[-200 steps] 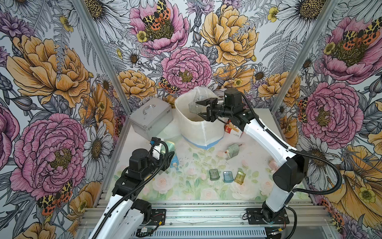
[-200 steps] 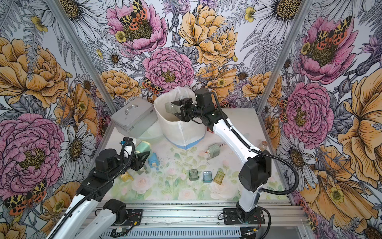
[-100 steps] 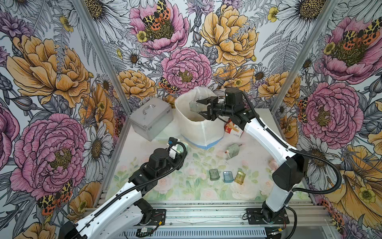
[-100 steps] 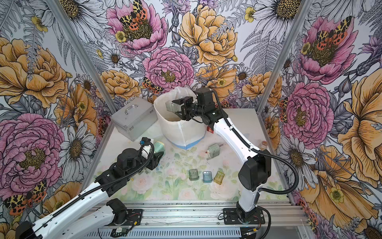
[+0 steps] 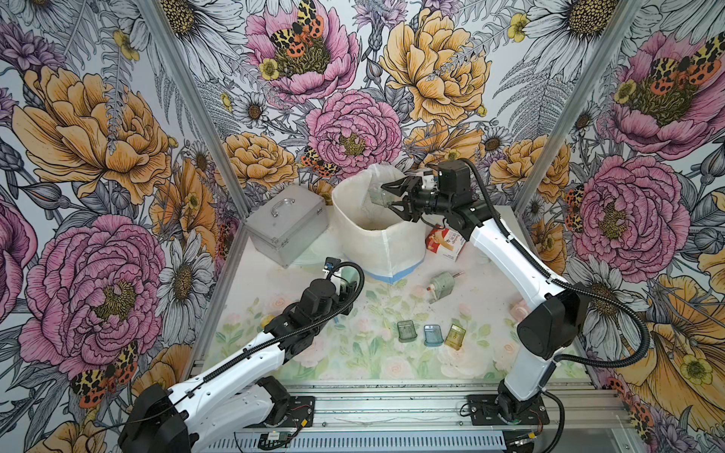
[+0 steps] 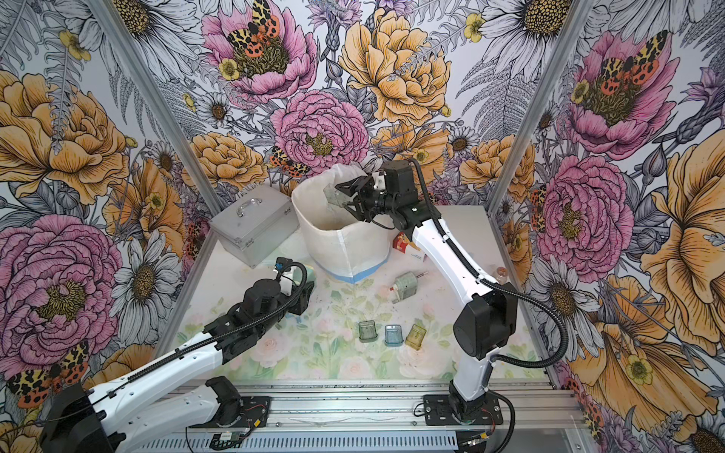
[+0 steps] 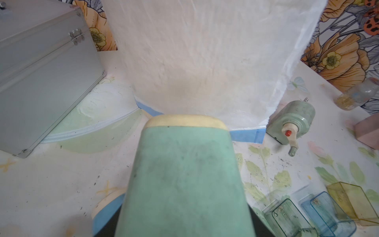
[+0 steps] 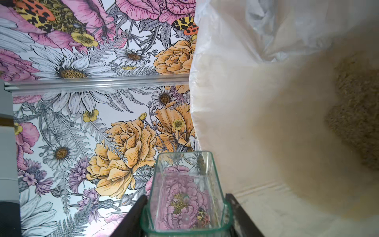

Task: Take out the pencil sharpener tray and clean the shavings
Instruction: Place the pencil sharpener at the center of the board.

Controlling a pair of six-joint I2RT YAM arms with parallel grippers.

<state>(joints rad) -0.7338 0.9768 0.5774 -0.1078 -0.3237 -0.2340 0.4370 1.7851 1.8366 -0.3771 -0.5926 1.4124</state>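
Observation:
My right gripper (image 5: 397,199) is shut on a clear, green-edged pencil sharpener tray (image 5: 378,196), held on its side above the mouth of the white bag (image 5: 376,243). In the right wrist view the tray (image 8: 185,192) sits between the two dark fingers (image 8: 133,221) and looks empty. A brown heap of shavings (image 8: 356,115) lies inside the bag. My left gripper (image 7: 184,225) is shut on a green sharpener body (image 7: 184,174) with a cream end, well above the mat in front of the bag; its fingers are mostly hidden. Dark flecks (image 7: 284,160) dot the mat.
Green (image 5: 406,330), blue (image 5: 432,335) and yellow (image 5: 455,336) trays lie in a row at the front. Another green sharpener (image 5: 441,283) lies on its side mid-table. A silver case (image 5: 286,223) stands back left, a red-and-white box (image 5: 447,243) behind the right arm.
My left arm has moved a little to the right, toward the bag, carrying the green sharpener. The right gripper with the tray has barely moved.

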